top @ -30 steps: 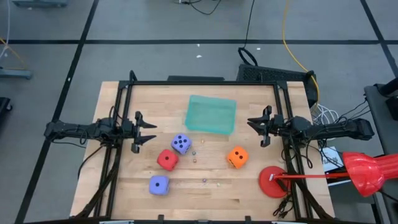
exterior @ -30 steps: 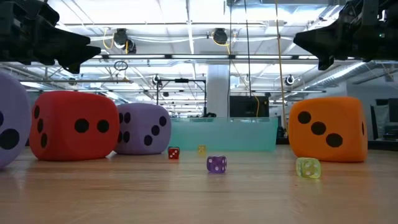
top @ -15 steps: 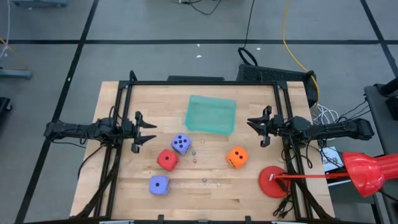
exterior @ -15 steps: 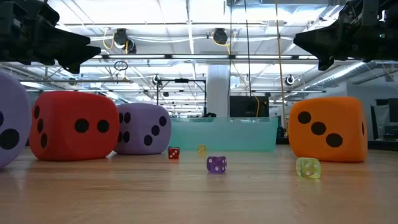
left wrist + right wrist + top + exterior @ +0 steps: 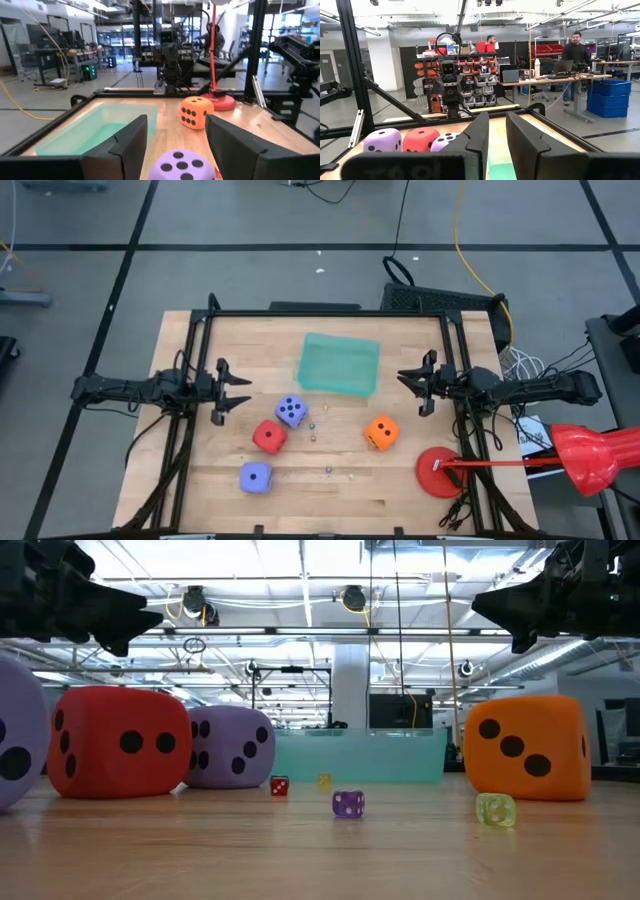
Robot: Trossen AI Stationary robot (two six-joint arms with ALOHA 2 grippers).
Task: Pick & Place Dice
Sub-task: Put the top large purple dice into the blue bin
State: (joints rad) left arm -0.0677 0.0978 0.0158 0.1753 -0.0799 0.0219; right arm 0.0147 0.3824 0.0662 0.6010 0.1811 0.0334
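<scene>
Pale wooden boards make up the table (image 5: 330,490), which sits inside a black frame on a grey floor, with a workshop of shelves, desks and ceiling lights beyond it; two people stand far off at desks in the right wrist view.

A shallow green tray (image 5: 339,364) lies near the far middle of the table. Four big dice rest on the wood, none of them held. One purple die (image 5: 291,411) sits in the middle just near of the tray, with the red die (image 5: 268,436) just beside it to the near left. The second purple die (image 5: 255,477) lies nearer still, close to the near edge and apart from the others. The orange die (image 5: 381,432) stands alone to the right of the middle. A few tiny dice (image 5: 348,804) are scattered on the wood between the big ones.

The left gripper (image 5: 236,391) hangs above the left side of the table, pointing inward, its fingers spread wide with nothing between them. The right gripper (image 5: 413,389) hangs above the right side, pointing inward, its fingers a narrow gap apart and empty.

A round red disc (image 5: 440,472) on a red stem rests at the near right corner of the table
</scene>
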